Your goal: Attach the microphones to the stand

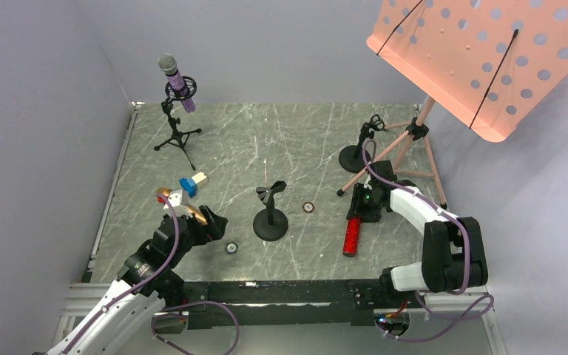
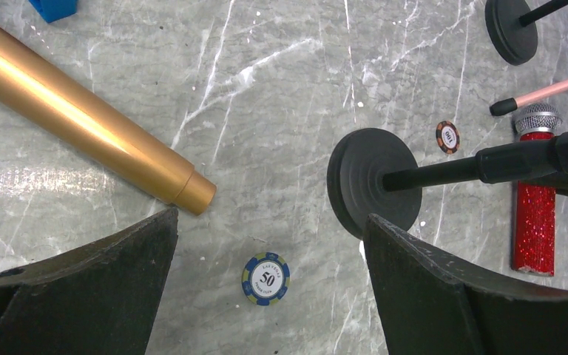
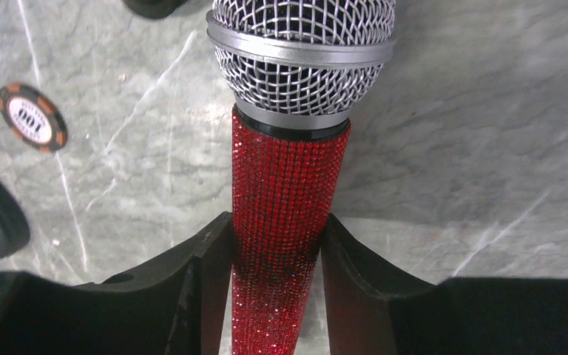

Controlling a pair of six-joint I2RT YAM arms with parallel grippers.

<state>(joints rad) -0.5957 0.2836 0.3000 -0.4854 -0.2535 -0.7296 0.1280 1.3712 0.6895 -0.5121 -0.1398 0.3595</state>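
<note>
The red glitter microphone (image 3: 288,177) lies flat on the marble table, silver mesh head pointing away. My right gripper (image 3: 277,233) is shut on its handle just below the head, both fingers pressing its sides; from above it (image 1: 362,209) covers the head while the red body (image 1: 353,235) shows. The purple microphone (image 1: 178,80) sits in the tripod stand (image 1: 177,134) at the back left. The gold microphone (image 2: 81,118) lies on the table beyond my open left gripper (image 2: 270,222), which holds nothing. An empty round-base stand (image 1: 270,214) stands mid-table, another (image 1: 359,151) at the back right.
A pink perforated music stand (image 1: 481,59) overhangs the right side, its legs (image 1: 407,159) near the right arm. A blue poker chip (image 2: 266,278) lies between the left fingers, an orange one (image 3: 32,117) near the red microphone. A blue and white block (image 1: 191,183) lies by the gold microphone.
</note>
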